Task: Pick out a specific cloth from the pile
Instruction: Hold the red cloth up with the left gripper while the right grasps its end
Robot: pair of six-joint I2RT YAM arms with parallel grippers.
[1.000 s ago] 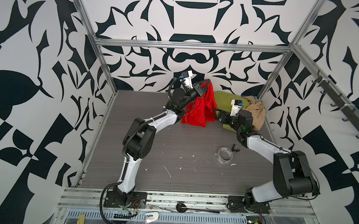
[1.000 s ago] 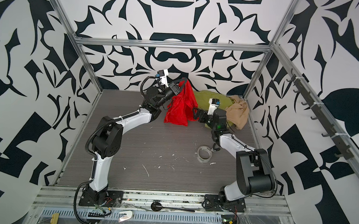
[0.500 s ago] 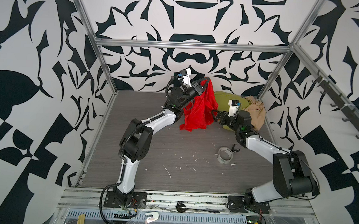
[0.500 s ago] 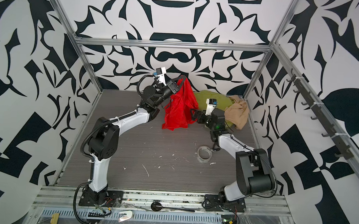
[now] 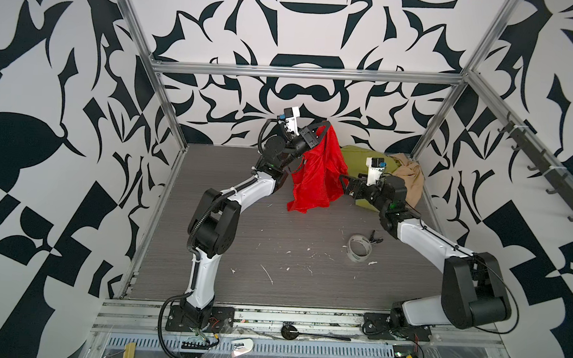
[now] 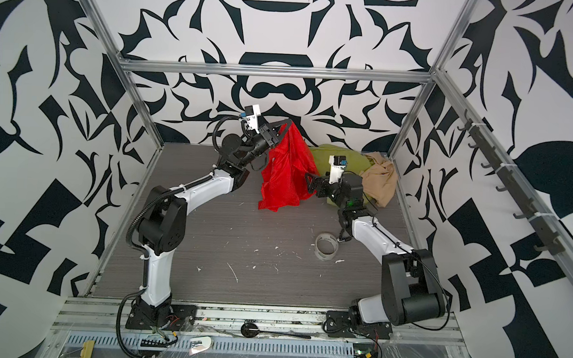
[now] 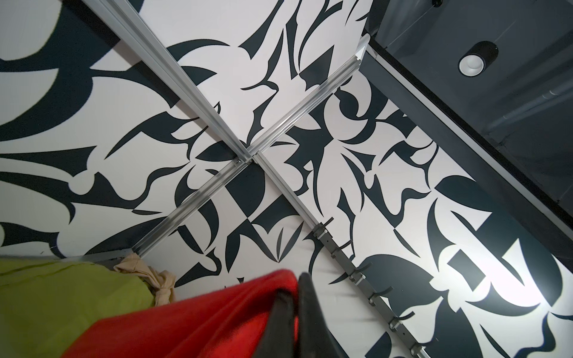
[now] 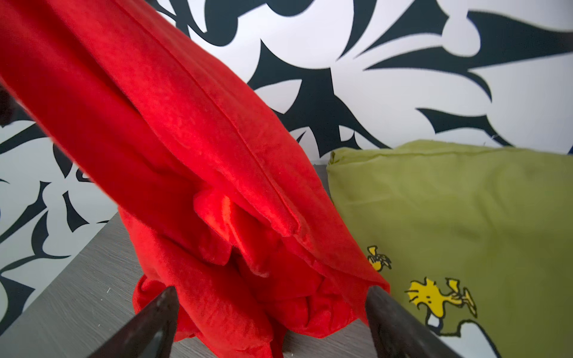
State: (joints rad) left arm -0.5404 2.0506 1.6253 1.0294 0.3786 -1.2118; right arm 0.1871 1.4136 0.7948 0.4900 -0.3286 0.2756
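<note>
Both top views: one cloth (hanging), one two-garment pile.

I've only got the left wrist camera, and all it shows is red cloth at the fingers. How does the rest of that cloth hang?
Observer: In both top views the red cloth hangs from the left fingers in one long drape, down to about the height of the table. I cannot tell if it touches.
Operator: Where is the other arm?
Observer: The right fingers are low and spread open. In the right wrist view they sit on either side of the cloth's bunched lower end, not closed on it.
Operator: Anything loose on the table?
Observer: A tape roll lies near the right arm.
</note>
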